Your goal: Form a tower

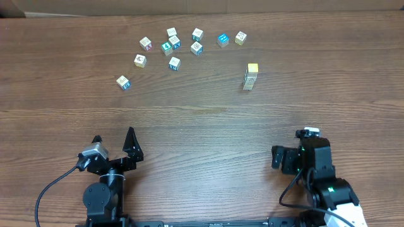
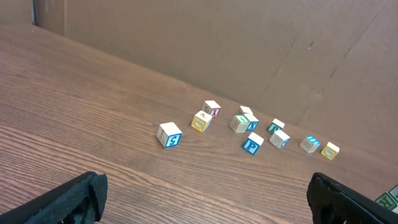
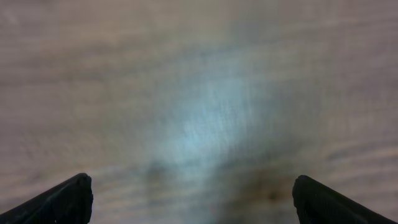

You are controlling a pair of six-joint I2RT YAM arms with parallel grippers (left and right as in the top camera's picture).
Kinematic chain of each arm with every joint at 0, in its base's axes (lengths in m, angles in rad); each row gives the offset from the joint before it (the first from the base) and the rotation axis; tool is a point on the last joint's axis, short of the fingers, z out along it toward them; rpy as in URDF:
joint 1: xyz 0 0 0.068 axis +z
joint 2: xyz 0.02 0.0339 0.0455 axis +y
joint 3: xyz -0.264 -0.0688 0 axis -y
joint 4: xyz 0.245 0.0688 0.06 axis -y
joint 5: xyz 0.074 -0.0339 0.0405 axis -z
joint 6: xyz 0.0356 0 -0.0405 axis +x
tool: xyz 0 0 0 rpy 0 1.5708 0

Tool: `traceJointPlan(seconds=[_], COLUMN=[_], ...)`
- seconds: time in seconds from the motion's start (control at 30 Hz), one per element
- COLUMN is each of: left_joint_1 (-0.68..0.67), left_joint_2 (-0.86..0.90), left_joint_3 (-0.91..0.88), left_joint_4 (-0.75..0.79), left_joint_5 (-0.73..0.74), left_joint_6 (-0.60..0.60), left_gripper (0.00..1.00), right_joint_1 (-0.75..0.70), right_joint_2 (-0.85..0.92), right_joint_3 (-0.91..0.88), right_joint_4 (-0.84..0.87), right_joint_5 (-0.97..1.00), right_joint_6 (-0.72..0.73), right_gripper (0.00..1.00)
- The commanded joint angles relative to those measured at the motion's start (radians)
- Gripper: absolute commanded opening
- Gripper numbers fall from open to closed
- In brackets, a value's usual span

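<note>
- Right pincer wide and empty, low over the worktop; left pincer likewise wide
- Tower stands far right, yellow cube topmost, apart from loose cubes
- Judged between placements; next cube needs square, gentle seating

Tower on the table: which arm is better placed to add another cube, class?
Probably the right. The tower stands on its side of the table, with a blue cube nearby; the right tool is open and empty. The left tool sits farther off.
</note>
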Motion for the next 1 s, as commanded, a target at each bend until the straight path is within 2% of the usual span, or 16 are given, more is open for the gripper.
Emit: traceJointPlan(seconds=[0.0, 0.4, 0.63, 0.87, 0.97], left_joint_1=[-0.003, -0.003, -0.003, -0.003, -0.003], left_joint_2=[-0.008, -0.008, -0.008, -0.008, -0.008], left_joint_3=[-0.003, -0.003, -0.003, -0.003, -0.003], left_joint_4=[0.002, 0.002, 0.002, 0.002, 0.002], left_joint_5=[0.005, 0.005, 0.005, 0.005, 0.005], left_joint_6=[-0.006, -0.006, -0.006, -0.006, -0.006], left_gripper=[0.99, 1.00, 0.99, 0.99, 0.99], right_joint_1=[0.004, -0.039, -0.065, -0.065, -0.065], right_joint_2=[-0.077, -0.323, -0.369, -0.383, -0.390], right_joint_3=[-0.022, -0.027, -0.027, -0.035, -0.080], right_joint_4=[0.075, 0.058, 0.071, 0.204, 0.400], right_joint_5=[0.003, 0.003, 0.003, 0.003, 0.003], right_joint_6=[0.000, 0.000, 0.000, 0.000, 0.000], right_gripper=[1.00, 1.00, 1.00, 1.00, 1.00])
